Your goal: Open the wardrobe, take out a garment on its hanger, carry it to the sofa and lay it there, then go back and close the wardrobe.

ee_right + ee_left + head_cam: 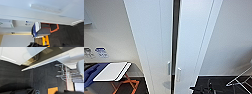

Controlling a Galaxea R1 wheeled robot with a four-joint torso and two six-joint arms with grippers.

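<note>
The wardrobe [159, 45] is standing dead ahead, doors parted by a dark slit, two handles [169, 68] flanking the seam; an orange-legged stand [125, 85] is sitting left; gripper states, cannot tell.

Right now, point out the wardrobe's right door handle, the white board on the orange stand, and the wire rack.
right door handle [178, 74], head view, mid-handle
white board [111, 70], head view, top face
wire rack [240, 79], head view, frame bar
</note>
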